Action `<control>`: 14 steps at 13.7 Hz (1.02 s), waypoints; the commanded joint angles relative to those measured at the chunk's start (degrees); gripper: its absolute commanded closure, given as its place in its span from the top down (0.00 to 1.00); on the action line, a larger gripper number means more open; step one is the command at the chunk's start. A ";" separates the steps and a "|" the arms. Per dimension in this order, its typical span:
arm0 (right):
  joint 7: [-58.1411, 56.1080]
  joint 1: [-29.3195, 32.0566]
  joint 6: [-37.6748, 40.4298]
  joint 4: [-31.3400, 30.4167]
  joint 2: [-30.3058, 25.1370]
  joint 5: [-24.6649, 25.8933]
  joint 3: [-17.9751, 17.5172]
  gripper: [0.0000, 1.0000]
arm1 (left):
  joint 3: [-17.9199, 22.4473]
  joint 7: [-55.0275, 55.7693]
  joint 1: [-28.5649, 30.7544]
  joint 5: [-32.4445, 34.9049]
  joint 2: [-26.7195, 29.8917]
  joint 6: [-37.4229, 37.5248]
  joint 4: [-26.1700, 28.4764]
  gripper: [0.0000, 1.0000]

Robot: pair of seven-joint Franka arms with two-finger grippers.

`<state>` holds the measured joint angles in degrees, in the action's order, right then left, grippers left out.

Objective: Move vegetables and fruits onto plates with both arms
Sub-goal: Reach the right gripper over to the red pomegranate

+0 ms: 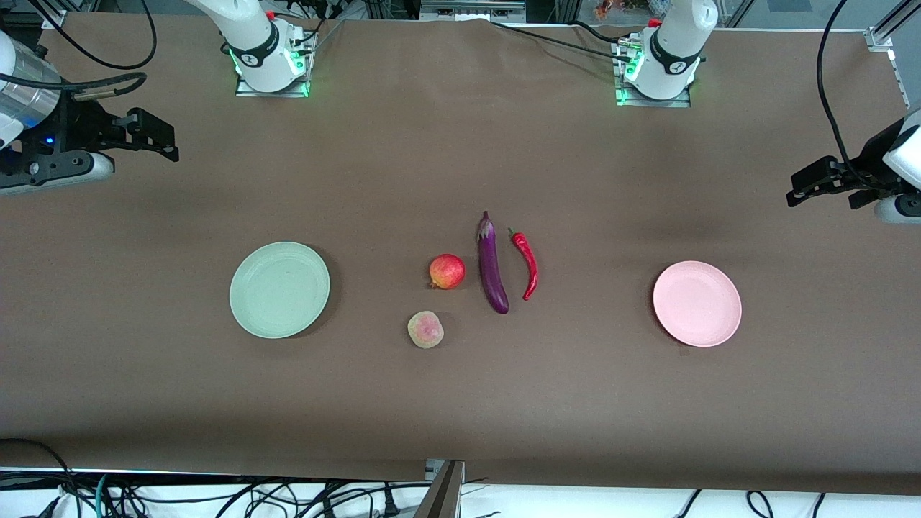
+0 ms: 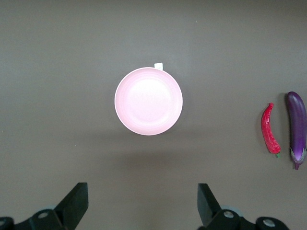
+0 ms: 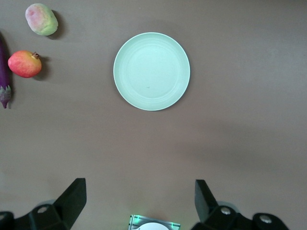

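The purple eggplant (image 1: 493, 266) and the red chili pepper (image 1: 527, 265) lie side by side at the table's middle. The red-orange fruit (image 1: 447, 271) sits beside the eggplant, and the peach (image 1: 425, 329) lies nearer the front camera. The pale green plate (image 1: 279, 289) is bare toward the right arm's end. The pale pink plate (image 1: 696, 303) is bare toward the left arm's end. My right gripper (image 1: 155, 137) is open and empty, up in the air at its end. My left gripper (image 1: 802, 187) is open and empty, up at the other end. The left wrist view shows the pink plate (image 2: 148, 101), the chili (image 2: 270, 135) and the eggplant (image 2: 297, 127). The right wrist view shows the green plate (image 3: 151, 71), the peach (image 3: 41, 19) and the red-orange fruit (image 3: 24, 63).
A brown cloth covers the table. The arm bases (image 1: 270, 61) (image 1: 658, 68) stand along the table edge farthest from the front camera. Cables (image 1: 216, 496) hang off the edge nearest that camera. A small white tag (image 2: 158, 66) lies at the pink plate's rim.
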<state>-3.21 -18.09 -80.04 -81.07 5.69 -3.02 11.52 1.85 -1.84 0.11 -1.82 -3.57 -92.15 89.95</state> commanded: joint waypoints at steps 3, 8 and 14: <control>-1.00 -0.10 -0.39 -0.67 -1.29 0.73 -0.01 1.00 | -0.09 -1.33 0.42 0.76 -0.73 1.10 -1.71 1.00; 1.09 -1.67 -3.80 -0.40 2.38 -2.50 -0.44 1.00 | -0.27 -1.33 0.42 0.77 -0.73 1.01 -1.80 1.00; 30.83 -12.73 -25.56 1.52 21.09 -7.26 -1.32 1.00 | -0.27 -1.42 0.42 0.76 -0.73 1.01 -1.88 1.00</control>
<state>18.37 -26.70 -100.49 -82.48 20.62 -9.31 9.76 1.88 -1.84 0.17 -1.82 -3.57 -92.15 89.91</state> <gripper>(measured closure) 0.000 0.000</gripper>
